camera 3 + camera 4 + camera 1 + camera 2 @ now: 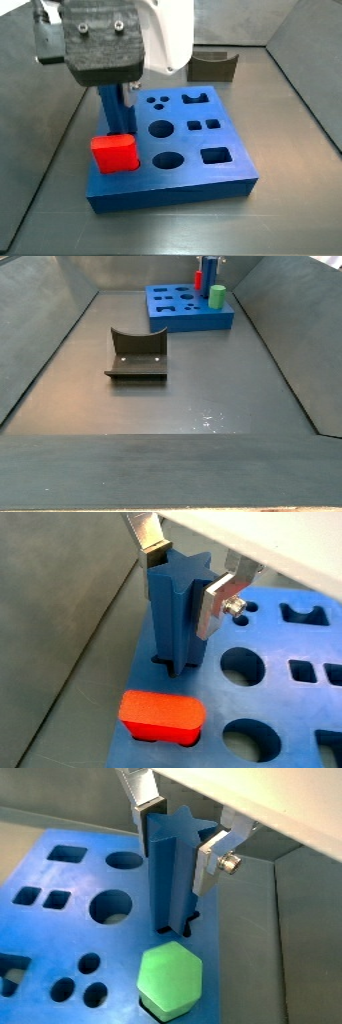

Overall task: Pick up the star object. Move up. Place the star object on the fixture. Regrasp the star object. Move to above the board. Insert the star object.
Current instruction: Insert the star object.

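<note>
The star object (171,622) is a dark-blue star-shaped peg standing upright, its lower end sunk in a cut-out near the edge of the blue board (274,640). My gripper (183,592) is shut on its upper part, with a silver finger on each side of it in both wrist views. In a side view the star object (111,112) hangs under the gripper body at the board's (187,185) left side. The fixture (136,354), a dark block with a notch, stands apart from the board on the floor with nothing on it.
A red block (160,715) sits on the board right beside the star object. A green hexagonal peg (170,976) stands on its other side. Several other cut-outs on the board are open. Grey walls enclose the floor.
</note>
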